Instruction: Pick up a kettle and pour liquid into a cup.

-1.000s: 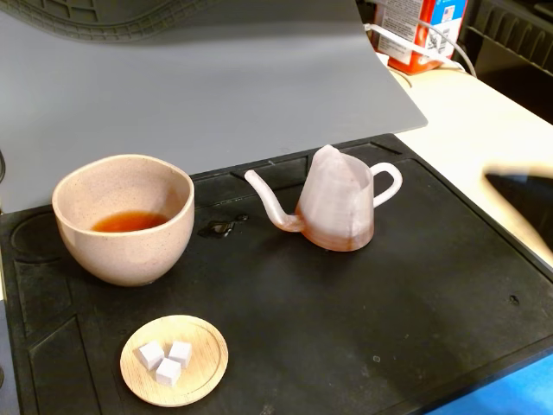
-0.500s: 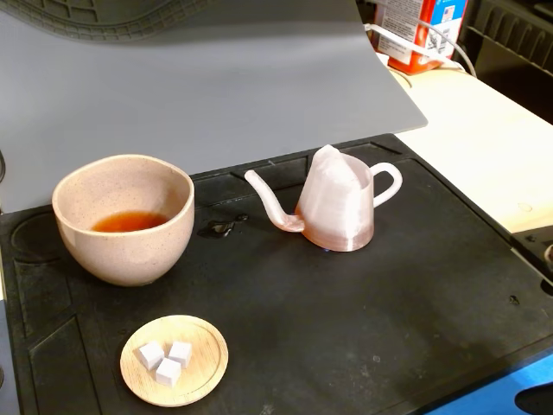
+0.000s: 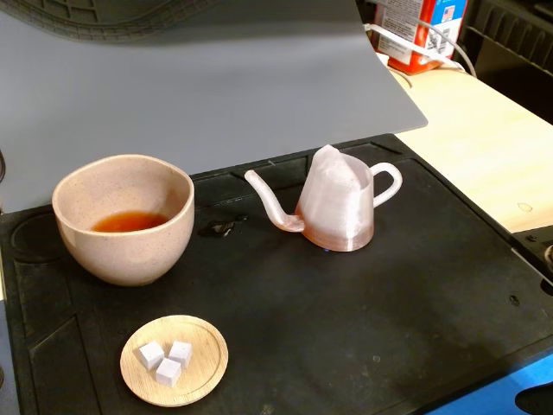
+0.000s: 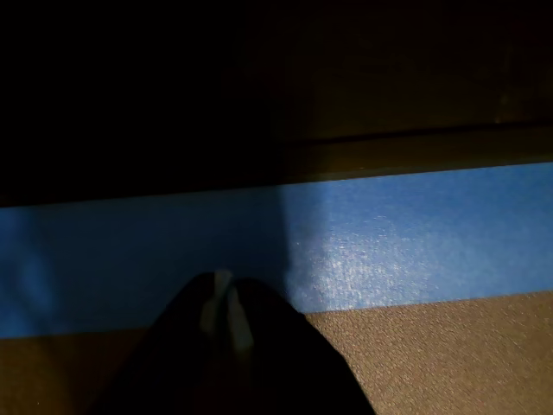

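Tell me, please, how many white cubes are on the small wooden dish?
3: one cube at the left, one at the upper right, one at the front, clustered on the wooden dish. None appears hidden.

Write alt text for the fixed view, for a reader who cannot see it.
A translucent pinkish-white kettle stands upright on a black mat, its long spout pointing left toward a beige speckled cup holding a little reddish-brown liquid. In front of the cup sits a small wooden dish with three white cubes. The gripper's black tip is visible at the lower right corner.
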